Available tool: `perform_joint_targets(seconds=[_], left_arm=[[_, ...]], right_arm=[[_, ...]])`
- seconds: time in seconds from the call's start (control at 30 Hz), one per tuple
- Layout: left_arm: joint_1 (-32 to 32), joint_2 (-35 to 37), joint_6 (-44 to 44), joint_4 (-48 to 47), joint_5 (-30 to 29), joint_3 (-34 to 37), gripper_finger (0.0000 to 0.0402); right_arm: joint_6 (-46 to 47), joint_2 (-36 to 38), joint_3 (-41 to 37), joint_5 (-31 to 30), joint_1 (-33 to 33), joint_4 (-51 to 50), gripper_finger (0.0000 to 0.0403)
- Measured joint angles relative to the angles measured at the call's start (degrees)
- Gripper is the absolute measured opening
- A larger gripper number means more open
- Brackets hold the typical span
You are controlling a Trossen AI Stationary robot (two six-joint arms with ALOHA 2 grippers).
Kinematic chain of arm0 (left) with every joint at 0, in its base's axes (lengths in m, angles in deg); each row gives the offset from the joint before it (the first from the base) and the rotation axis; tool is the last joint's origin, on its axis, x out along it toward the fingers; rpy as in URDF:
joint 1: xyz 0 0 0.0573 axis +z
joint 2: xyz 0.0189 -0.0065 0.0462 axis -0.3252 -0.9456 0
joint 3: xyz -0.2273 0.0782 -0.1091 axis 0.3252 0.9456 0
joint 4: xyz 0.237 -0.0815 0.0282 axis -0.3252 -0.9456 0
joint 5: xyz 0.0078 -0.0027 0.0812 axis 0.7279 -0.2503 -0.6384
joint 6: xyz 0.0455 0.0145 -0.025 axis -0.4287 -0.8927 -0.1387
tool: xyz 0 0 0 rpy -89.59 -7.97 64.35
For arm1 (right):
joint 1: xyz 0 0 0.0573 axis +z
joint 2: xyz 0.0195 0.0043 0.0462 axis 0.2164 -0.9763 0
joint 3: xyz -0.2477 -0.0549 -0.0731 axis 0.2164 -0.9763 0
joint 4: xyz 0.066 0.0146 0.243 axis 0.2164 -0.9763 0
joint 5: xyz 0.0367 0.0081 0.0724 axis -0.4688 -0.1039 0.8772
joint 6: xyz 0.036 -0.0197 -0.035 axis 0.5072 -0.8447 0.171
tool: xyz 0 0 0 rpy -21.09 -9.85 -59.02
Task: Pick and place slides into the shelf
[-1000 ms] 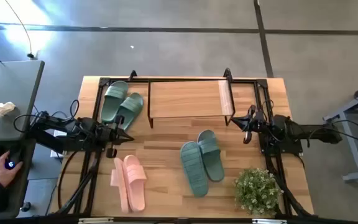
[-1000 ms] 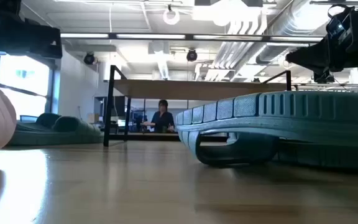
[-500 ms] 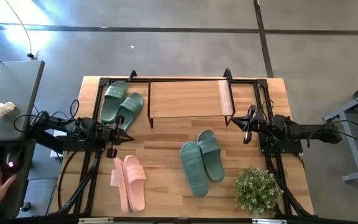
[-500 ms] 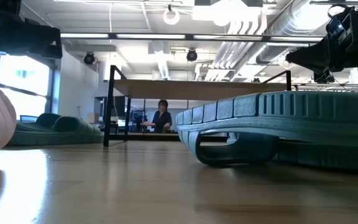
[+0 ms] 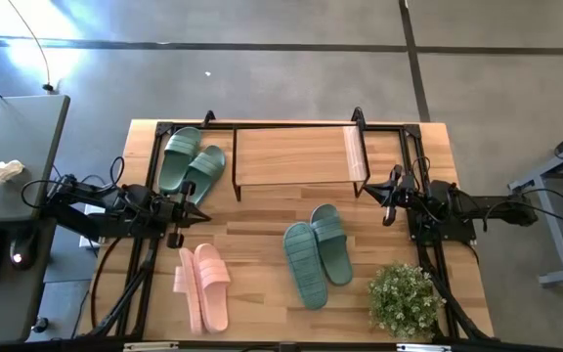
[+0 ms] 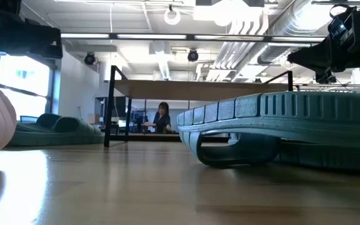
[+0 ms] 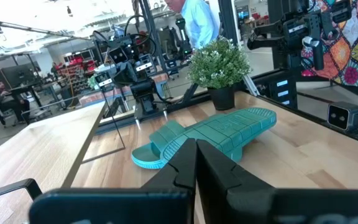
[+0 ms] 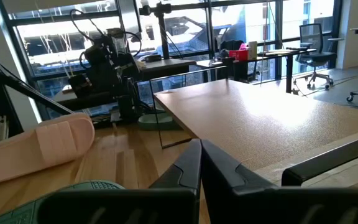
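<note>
The shelf stands at the table's far edge, its plank top bare. One sage-green pair of slides lies sole-down left of it. A second green pair lies mid-table, and also shows in the left wrist view. The pink pair lies near the front left. My left gripper hovers shut between the far green pair and the pink pair. My right gripper hovers shut by the shelf's right end. The wrist views show both pairs of fingers closed, left and right, on nothing.
A potted plant stands at the table's near right corner. Black arm frames run along both sides of the table. A grey desk stands left of the table. Bare wood lies between the shelf and the mid-table green slides.
Both arms have kept still and the slides have not moved. A person's hand at the desk left of the table has drawn back out of the high view.
</note>
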Motion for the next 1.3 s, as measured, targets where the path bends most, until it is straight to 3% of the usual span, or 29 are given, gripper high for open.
perform_joint_targets(seconds=[0.67, 0.93, 1.07, 1.2, 1.3], left_arm=[[0.00, -0.01, -0.01, 0.01, 0.00, -0.01, 0.0001], [-0.01, 0.00, 1.17, 3.56, -4.92, 0.01, 0.0001], [-0.01, -0.02, 5.59, 9.13, -6.25, 0.01, 0.0001], [0.01, -0.01, 18.43, 17.64, -8.66, 0.01, 0.0001], [-0.01, -0.01, 21.93, 25.95, -8.23, 0.01, 0.0001]], right_arm=[[-0.01, 0.00, -0.02, -0.01, 0.01, -0.01, 0.0000], [0.00, 0.00, 0.00, -0.01, 0.00, -0.02, 0.0000], [-0.01, 0.00, -0.01, 0.02, 0.00, -0.01, 0.0000], [0.00, 0.00, -0.02, -0.01, 0.01, 0.00, 0.0000], [0.01, 0.00, -0.02, 0.01, -0.01, 0.00, 0.0000]])
